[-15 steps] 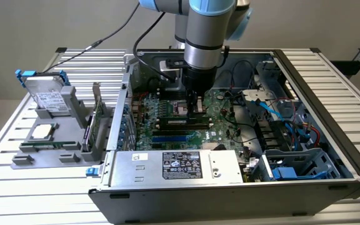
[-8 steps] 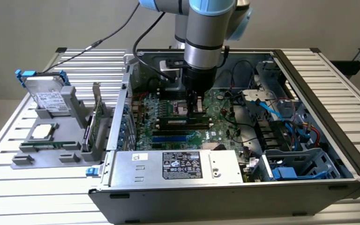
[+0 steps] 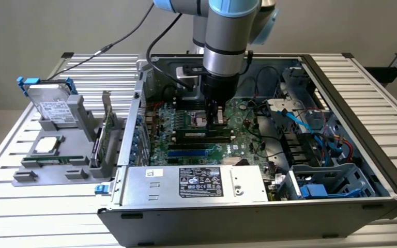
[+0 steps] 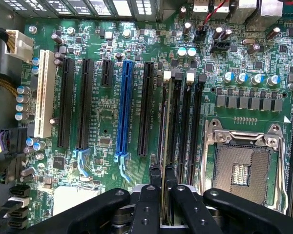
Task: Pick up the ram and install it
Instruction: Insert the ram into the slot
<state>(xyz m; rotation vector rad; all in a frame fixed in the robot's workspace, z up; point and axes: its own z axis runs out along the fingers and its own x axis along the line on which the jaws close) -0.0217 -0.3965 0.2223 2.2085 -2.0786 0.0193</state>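
Observation:
In the wrist view the ram (image 4: 165, 146) appears edge-on as a thin green stick, standing upright between my two black fingers (image 4: 147, 204). My gripper (image 4: 165, 195) is shut on its top edge. The stick hangs directly over the row of black memory slots (image 4: 184, 136) with white end clips, beside the processor socket (image 4: 240, 168). From the exterior view, my gripper (image 3: 217, 120) reaches straight down into the open computer case (image 3: 364, 129), just above the motherboard's memory slots (image 3: 200, 136). I cannot tell whether the ram's lower edge touches a slot.
A grey tray (image 3: 29, 178) at the exterior view's left holds a hard drive (image 3: 52, 108), a square silver processor chip (image 3: 48, 145) and an expansion card (image 3: 106, 132). The power supply (image 3: 198, 183) sits along the case's near wall. Cables (image 3: 309, 124) crowd the case's right side.

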